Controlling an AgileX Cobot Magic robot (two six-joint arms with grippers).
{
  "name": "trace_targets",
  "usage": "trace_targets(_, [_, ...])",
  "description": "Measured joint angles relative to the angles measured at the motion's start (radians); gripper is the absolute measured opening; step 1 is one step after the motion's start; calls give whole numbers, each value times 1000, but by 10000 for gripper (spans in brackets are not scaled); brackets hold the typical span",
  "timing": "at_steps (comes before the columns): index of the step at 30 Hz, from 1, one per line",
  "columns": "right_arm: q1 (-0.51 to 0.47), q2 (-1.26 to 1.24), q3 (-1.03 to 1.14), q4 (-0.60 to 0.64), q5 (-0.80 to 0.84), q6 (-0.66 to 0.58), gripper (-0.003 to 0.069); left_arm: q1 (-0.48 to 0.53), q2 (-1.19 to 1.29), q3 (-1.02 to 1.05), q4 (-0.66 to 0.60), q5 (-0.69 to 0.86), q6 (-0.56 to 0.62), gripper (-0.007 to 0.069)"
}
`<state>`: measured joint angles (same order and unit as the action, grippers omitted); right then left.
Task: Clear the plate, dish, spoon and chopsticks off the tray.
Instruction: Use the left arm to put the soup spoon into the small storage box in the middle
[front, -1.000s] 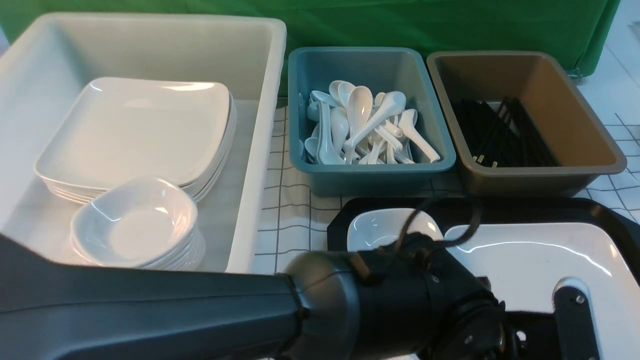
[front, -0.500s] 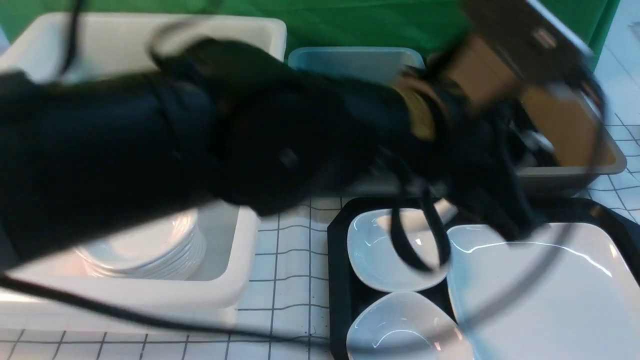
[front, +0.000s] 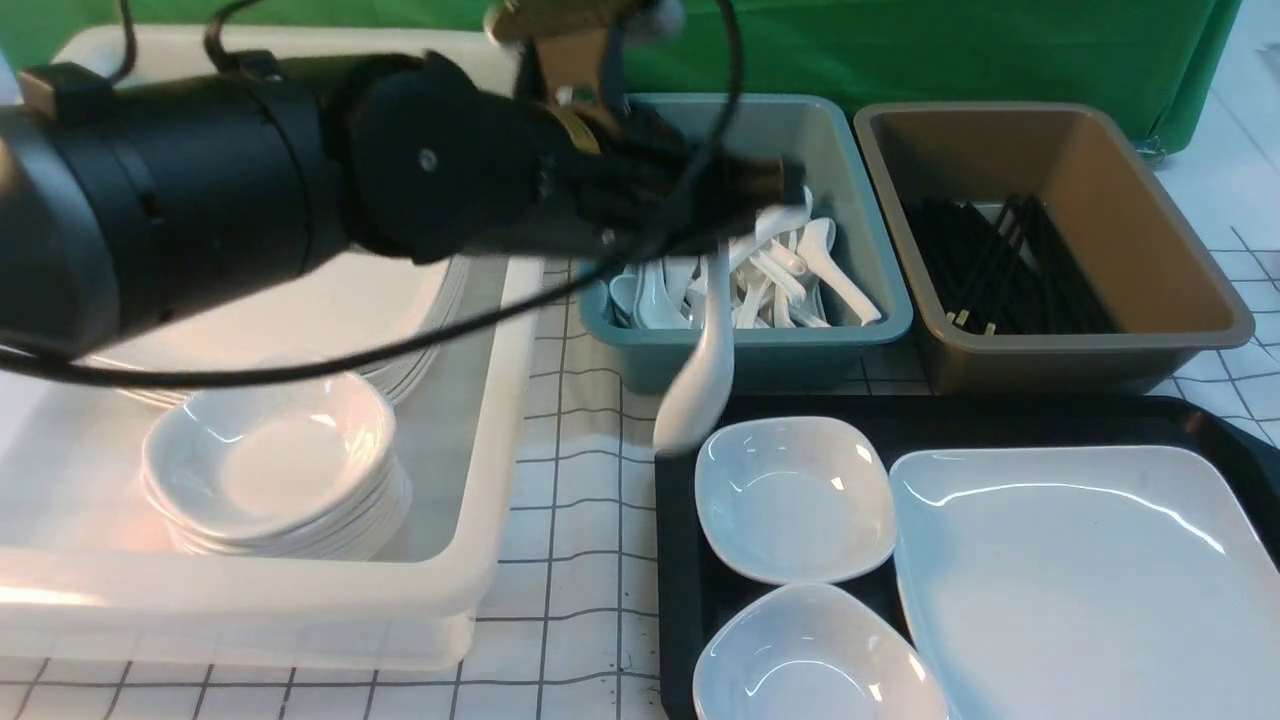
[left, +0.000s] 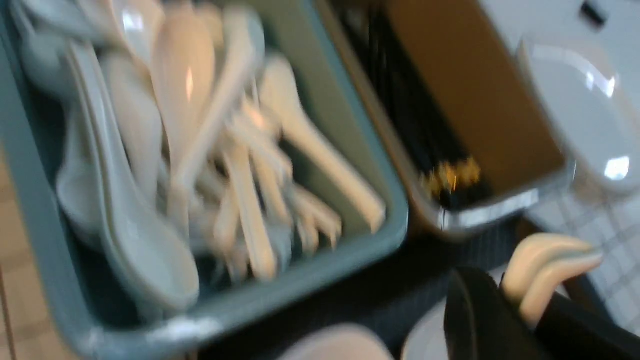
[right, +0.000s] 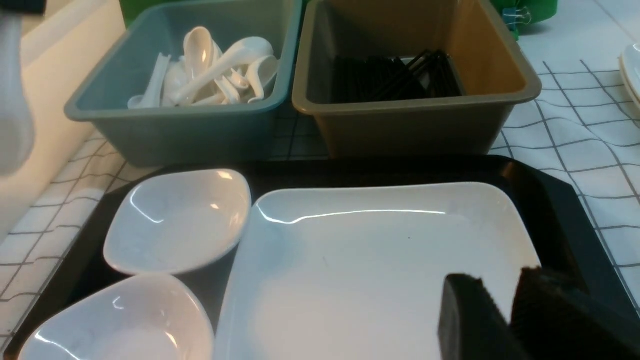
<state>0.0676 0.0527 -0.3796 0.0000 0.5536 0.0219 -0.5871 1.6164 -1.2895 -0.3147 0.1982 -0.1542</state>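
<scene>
Got spoon (front: 700, 370) clamped in left claw (front: 750, 190), dangling at teal bin's (front: 800, 350) front rim, and right claw (right: 500, 285) apart, empty, over plate (right: 375, 250)

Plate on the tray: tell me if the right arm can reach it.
Probably yes: the right pincer hangs open over the plate, nothing lies on it, and the left pincer is away by the teal bin with the spoon.

Left claw (front: 762, 186) clamped, its arm (front: 200, 190) stretched forward; right claw (right: 505, 320) parted.
</scene>
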Motion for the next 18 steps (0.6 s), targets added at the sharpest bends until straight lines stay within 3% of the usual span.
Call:
trace_targets(4, [0,0,0,0,0,0,203,62,15,-1,48,-386,14,17])
trace_targets(7, [0,0,0,0,0,0,206,93,38,-1,52,-496,-23,17])
trace_targets(11, [0,0,0,0,0,0,209,106,75,-5,53,-503,-146,18])
trace_targets(13, [0,0,0,0,0,0,213,115,127,-47,79,-458,-233,18])
trace_targets(18, [0,0,0,0,0,0,218,118,215,-202,194,-299,-310,25])
